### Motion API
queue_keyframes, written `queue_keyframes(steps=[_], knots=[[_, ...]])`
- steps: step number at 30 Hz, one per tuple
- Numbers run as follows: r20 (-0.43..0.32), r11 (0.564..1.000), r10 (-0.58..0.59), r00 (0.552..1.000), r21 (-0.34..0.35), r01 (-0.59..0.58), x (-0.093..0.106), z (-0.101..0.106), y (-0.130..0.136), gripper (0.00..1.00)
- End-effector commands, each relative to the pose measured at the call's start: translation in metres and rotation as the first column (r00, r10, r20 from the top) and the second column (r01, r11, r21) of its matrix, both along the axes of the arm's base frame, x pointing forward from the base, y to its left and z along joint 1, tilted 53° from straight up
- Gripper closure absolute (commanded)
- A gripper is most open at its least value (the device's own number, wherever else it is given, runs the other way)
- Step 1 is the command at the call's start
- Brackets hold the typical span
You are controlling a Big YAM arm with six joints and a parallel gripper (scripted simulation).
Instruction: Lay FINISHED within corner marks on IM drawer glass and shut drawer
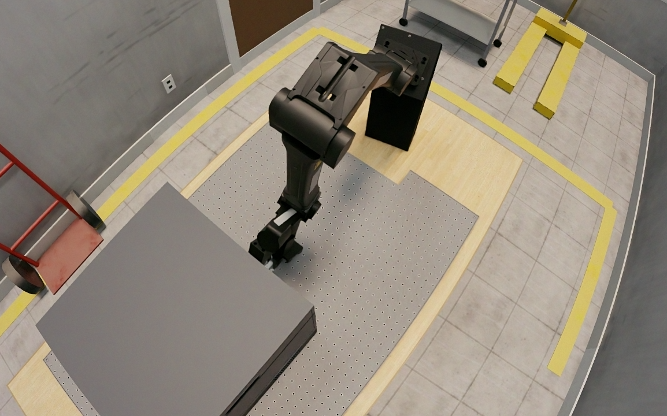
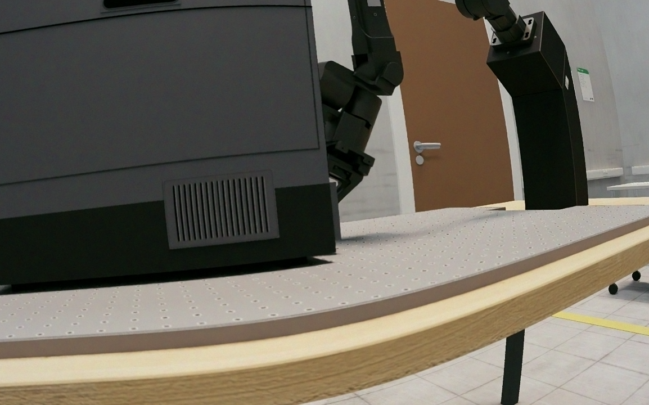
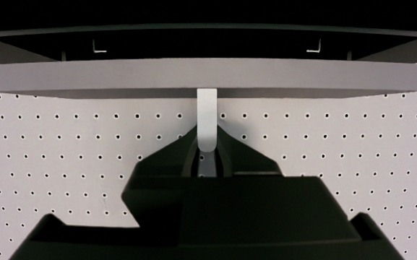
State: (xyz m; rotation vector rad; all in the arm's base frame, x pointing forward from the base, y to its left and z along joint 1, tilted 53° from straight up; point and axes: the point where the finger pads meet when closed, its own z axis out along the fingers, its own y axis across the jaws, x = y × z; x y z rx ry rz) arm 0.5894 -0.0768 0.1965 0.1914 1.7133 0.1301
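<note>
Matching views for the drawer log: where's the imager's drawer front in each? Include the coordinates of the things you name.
Top: not visible.
Exterior: thin grey upright strip, centre, drawer front (image 2: 337,216) (image 3: 129,75).
Wrist: wide grey band across the upper part.
Shared landmark: the perforated board (image 1: 377,258) (image 2: 417,264) (image 3: 67,146).

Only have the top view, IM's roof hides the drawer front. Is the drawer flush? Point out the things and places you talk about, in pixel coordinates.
Observer: No. The wrist view shows a dark gap between the drawer front (image 2: 337,214) (image 3: 121,76) and IM (image 1: 180,305) (image 2: 151,100) (image 3: 208,12).
Operator: What's the gripper (image 1: 269,263) (image 2: 338,188) (image 3: 207,130) on?
Observer: Its fingers are shut on the pale handle (image 1: 269,266) (image 2: 333,180) (image 3: 207,117).
Operator: See the glass marks?
Observer: Two pale corner marks (image 3: 100,50) (image 3: 314,50) show behind the front, one each side.
</note>
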Motion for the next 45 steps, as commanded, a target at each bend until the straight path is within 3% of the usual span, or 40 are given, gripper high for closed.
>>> queue_keyframes(steps=[1,45], knots=[[0.026,1.0,-0.016,1.0,0.002,0.016,0.0106,0.0097,-0.0095,0.92],[0.026,1.0,-0.016,1.0,0.001,0.016,0.0171,0.0182,-0.0114,0.92]])
